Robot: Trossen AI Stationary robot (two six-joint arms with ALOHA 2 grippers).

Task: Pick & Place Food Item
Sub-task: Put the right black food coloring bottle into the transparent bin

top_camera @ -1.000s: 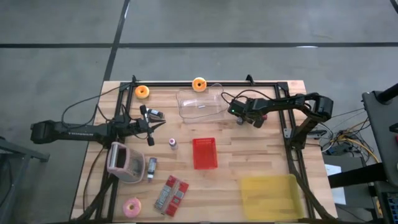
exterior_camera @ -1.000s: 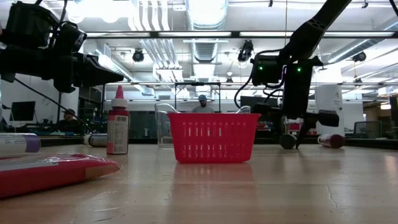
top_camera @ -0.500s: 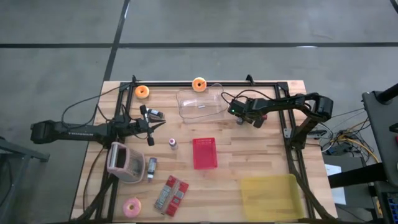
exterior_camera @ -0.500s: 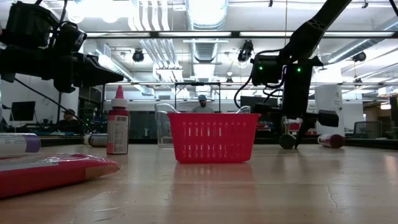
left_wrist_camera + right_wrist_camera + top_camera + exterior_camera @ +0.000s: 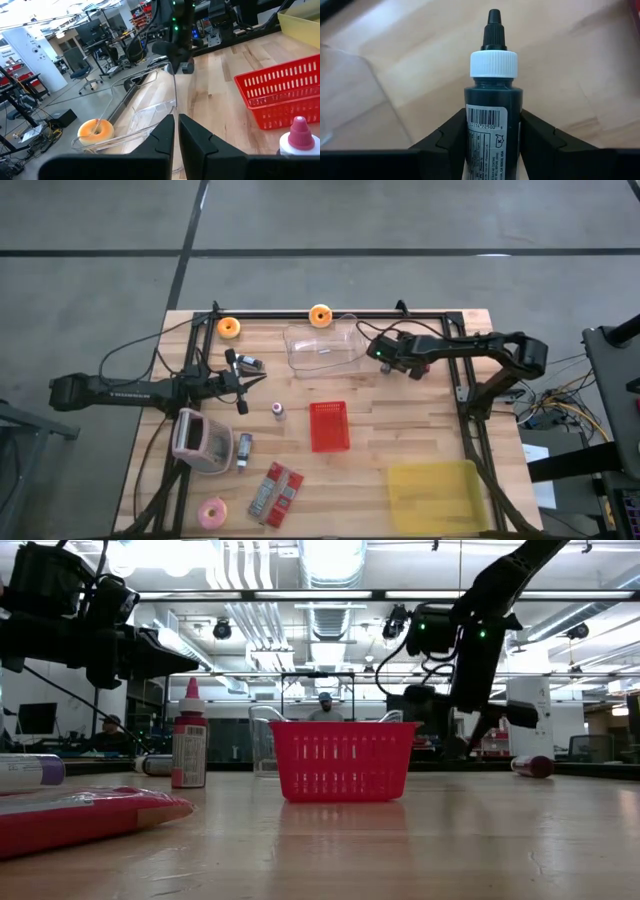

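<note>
A dark bottle point(image 5: 493, 90) with a white ribbed cap and a black nozzle sits between the fingers of my right gripper point(image 5: 492, 122). That gripper is shut on it. In the high view my right gripper point(image 5: 386, 362) hangs just right of a clear plastic tub point(image 5: 323, 347) at the far middle of the table. In the low view it point(image 5: 462, 735) stands above the tabletop. My left gripper point(image 5: 243, 386) waits shut at the left, above the table, and holds nothing. My right gripper pinches the bottle's body by its two sides point(image 5: 469, 117), below the white cap, between its two fingers. The fingers slant down from the table's right and lie along the bottle, whose cap end juts out past the fingertips. The bottle is clear of the table.
A red basket point(image 5: 329, 426) stands mid-table, a yellow tray point(image 5: 435, 495) at the near right. Two orange doughnuts point(image 5: 229, 327) point(image 5: 320, 315) lie along the far edge. A small red-capped bottle point(image 5: 278, 410), a pink-and-white container point(image 5: 198, 440), red packets point(image 5: 276, 490) and a pink doughnut point(image 5: 212, 512) lie at the left.
My right gripper has risen from the tabletop with the dark bottle, which rested on the wood before and now hangs clear of it. The gripper has also tipped a little.
</note>
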